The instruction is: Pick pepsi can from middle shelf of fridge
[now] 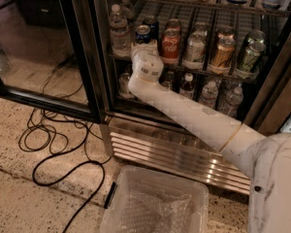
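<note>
The fridge (82, 57) stands with its glass door swung open to the left. The pepsi can (143, 32), blue with a silver top, stands at the front left of the middle shelf (208, 73), a dark wire rack with lanes of cans. My white arm reaches up from the lower right into the fridge. My gripper (144, 46) is at the shelf's front edge, right in front of and just below the pepsi can. The round wrist (147, 67) hides most of the gripper.
A red Coca-Cola can (170, 45) stands just right of the pepsi can, then silver, gold and green cans. A water bottle (119, 30) is to its left. Small bottles (186, 85) fill the rack below. A clear plastic bin (155, 203) and black cables (53, 144) lie on the floor.
</note>
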Robot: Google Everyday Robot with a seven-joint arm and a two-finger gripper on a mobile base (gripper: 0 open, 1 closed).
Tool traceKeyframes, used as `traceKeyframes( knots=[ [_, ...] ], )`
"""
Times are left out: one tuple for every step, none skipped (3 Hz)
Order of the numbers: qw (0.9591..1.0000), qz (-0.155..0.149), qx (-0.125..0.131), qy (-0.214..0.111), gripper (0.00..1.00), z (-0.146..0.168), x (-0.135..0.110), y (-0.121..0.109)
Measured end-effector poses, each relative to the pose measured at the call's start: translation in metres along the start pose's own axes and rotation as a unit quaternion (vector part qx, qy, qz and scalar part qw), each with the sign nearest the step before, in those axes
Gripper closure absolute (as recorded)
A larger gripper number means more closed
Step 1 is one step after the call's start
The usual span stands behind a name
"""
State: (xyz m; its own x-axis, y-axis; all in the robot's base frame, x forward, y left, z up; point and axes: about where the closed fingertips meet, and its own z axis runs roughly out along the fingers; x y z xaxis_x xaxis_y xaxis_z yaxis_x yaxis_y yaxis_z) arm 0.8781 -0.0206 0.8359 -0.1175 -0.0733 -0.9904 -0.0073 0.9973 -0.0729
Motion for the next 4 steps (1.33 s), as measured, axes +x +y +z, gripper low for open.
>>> traceKeyframes(
  knots=[
    [1.0,0.0,0.0,0.0,0.99,0.0,0.0,0.0],
    [0.9997,0.018,-0.011,0.008,1.0,-0.005,-0.009,0.0],
    [0.9995,0.026,-0.013,0.011,1.0,-0.008,-0.014,-0.002],
    [0.9993,0.034,-0.012,0.011,1.0,-0.012,-0.02,-0.005]
  ],
)
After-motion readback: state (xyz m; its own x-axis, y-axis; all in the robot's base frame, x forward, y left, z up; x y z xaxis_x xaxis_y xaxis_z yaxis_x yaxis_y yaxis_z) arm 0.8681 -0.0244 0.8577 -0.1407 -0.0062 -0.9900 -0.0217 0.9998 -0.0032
